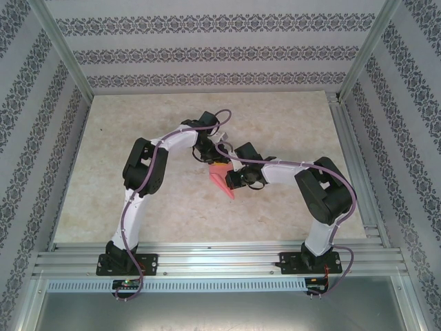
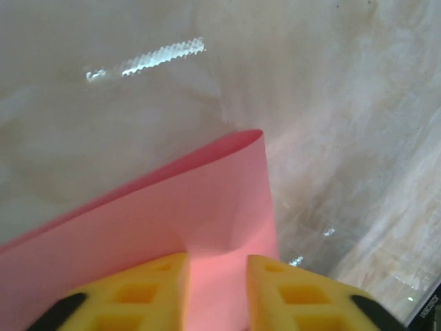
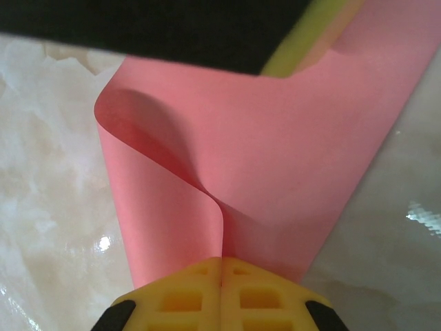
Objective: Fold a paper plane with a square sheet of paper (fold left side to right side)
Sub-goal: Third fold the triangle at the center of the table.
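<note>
A pink sheet of paper (image 1: 222, 182) rests near the middle of the pale surface (image 1: 275, 117), where two robot arms meet over it. The sheet is bent over on itself in a loose curl, with no sharp crease visible. The right hand (image 3: 222, 265) is clenched on one edge, its yellow fingers (image 3: 186, 289) pressed together with the paper pinched between them, probably to anchor the sheet while the side-to-side fold takes shape. The left hand (image 2: 217, 265) has its fingers apart. Paper lies loose in the gap, so this hand looks released rather than gripping.
</note>
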### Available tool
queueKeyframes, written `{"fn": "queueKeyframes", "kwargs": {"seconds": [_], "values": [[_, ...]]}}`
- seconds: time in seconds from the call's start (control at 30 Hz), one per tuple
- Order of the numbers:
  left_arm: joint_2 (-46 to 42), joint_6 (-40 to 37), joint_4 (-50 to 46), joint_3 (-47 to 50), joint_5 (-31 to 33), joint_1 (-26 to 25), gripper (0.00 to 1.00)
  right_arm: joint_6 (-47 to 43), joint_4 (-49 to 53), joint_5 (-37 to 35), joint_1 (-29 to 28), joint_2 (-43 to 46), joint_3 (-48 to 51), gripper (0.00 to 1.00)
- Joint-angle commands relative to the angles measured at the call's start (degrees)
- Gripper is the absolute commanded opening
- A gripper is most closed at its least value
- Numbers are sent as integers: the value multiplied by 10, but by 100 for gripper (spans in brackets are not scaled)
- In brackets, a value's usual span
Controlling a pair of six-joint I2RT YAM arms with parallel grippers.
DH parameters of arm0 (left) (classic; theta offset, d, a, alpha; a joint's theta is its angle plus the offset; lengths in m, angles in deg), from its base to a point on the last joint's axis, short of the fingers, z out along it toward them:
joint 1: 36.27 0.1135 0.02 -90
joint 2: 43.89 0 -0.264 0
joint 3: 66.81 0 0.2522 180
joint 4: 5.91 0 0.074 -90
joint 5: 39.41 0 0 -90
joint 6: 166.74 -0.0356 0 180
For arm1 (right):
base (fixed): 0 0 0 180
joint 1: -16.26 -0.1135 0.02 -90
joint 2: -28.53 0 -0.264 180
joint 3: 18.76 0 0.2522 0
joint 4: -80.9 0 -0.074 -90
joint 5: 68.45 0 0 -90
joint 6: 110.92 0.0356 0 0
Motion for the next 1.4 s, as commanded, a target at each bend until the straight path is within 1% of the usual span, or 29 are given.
{"fn": "queueKeyframes", "kwargs": {"seconds": [0.0,0.03,0.13,0.17,0.23,0.33,0.4,0.5,0.57,0.73,1.0,1.07,1.2,1.37], "values": [[-80,-13,-29,11,29,22,37,-1,28,-22,-8,-21,1,0],[-99,-12,-26,21,33,31,40,-1,29,-22,-8,-22,1,0],[-160,2,0,74,39,52,39,-1,28,-21,-11,-26,1,0],[-177,8,12,96,34,56,36,-1,27,-21,-12,-27,1,0],[-207,20,39,143,11,58,26,-1,27,-21,-15,-28,1,0],[-218,48,84,208,-47,50,16,-1,28,-23,-18,-28,-2,0],[-221,72,131,249,-72,40,13,-3,30,-23,-17,-30,-3,0],[-219,108,187,287,-83,24,9,-5,33,-23,-18,-32,-6,0],[-213,125,210,295,-86,15,8,-7,35,-23,-18,-32,-6,0],[-200,144,228,296,-74,-2,8,-10,38,-23,-18,-33,-8,0],[-168,160,225,293,-48,-20,7,-11,38,-20,-18,-36,-10,0],[-165,160,219,293,-34,-23,7,-10,39,-19,-19,-37,-10,0],[-157,158,214,293,-27,-26,7,-11,42,-19,-18,-39,-12,0],[-159,135,177,294,3,-27,7,-14,45,-22,-18,-41,-14,0]]}}
